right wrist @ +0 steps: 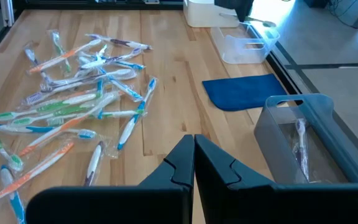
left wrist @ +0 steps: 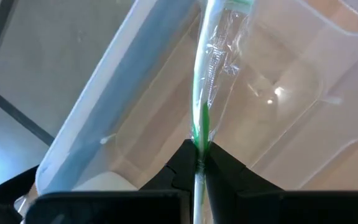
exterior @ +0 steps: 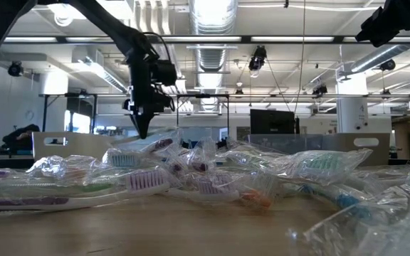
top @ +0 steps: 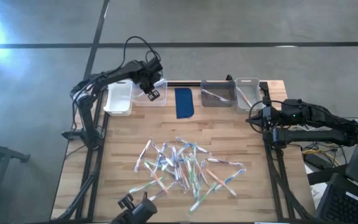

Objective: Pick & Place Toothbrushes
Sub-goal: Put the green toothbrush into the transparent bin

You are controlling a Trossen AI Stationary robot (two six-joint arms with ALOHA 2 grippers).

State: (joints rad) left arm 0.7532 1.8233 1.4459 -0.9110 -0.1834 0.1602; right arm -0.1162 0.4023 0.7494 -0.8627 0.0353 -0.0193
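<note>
Several wrapped toothbrushes (top: 185,168) lie in a loose pile on the wooden table (top: 123,143); the pile also fills the foreground of the low view (exterior: 212,178) and shows in the right wrist view (right wrist: 73,106). My left gripper (top: 153,94) stands over a clear bin (top: 158,93) at the far left and is shut on a green-and-clear wrapped toothbrush (left wrist: 213,56). In the low view it (exterior: 144,128) points steeply down. My right gripper (right wrist: 194,149) waits shut at the table's right edge (top: 260,118), touching nothing. My left gripper pinches the wrapped toothbrush between its two fingertips at a green stretch of the handle (left wrist: 199,134). The fingers come from above, slanting steeply down. The brush runs on past the fingertips, across their line, nearly level above the clear bin (left wrist: 284,93). Whether its far end touches the bin I cannot tell.
Along the far edge stand a white bin (top: 118,98), the clear bin, a dark blue pad (top: 184,102), a grey bin (top: 217,93) holding a toothbrush (right wrist: 301,146), and another clear bin (top: 247,92). Bare wood lies between bins and pile.
</note>
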